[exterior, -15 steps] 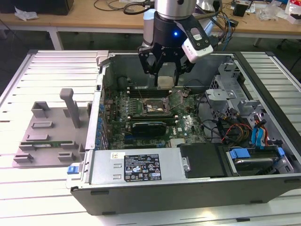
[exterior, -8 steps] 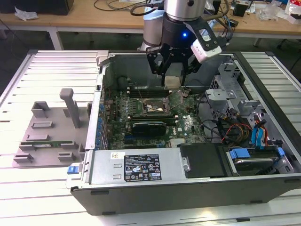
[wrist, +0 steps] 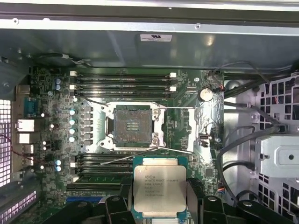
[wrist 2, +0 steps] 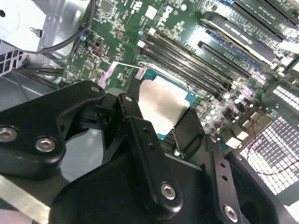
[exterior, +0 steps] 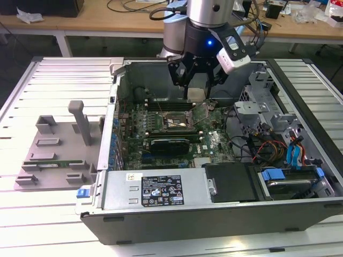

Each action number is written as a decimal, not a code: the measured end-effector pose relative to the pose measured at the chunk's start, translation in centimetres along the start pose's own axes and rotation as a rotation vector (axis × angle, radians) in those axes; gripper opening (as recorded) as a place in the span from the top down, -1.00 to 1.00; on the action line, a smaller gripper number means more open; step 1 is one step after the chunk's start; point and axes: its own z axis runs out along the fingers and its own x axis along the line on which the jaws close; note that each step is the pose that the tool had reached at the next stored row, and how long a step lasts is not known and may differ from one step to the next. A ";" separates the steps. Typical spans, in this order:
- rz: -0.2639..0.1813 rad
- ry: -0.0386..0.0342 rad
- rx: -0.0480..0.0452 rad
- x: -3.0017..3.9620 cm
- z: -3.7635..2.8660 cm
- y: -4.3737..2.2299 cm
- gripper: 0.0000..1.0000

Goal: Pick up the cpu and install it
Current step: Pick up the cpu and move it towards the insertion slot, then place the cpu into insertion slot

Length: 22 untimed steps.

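Item: cpu (wrist: 160, 186), clamped flat between my gripper's (exterior: 196, 88) closed fingers (wrist 2: 135, 126), hovering at one o'clock of the open socket (exterior: 174, 122) in the exterior view; held level, I judge, for seating

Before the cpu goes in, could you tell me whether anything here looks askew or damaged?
Nothing stands out: the cpu sits square in the end effector, its edges parallel to the open, empty socket, with no visible damage.
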 end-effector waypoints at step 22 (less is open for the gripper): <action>0.097 -0.0005 0.0025 0.01 0.08 0.00 -0.09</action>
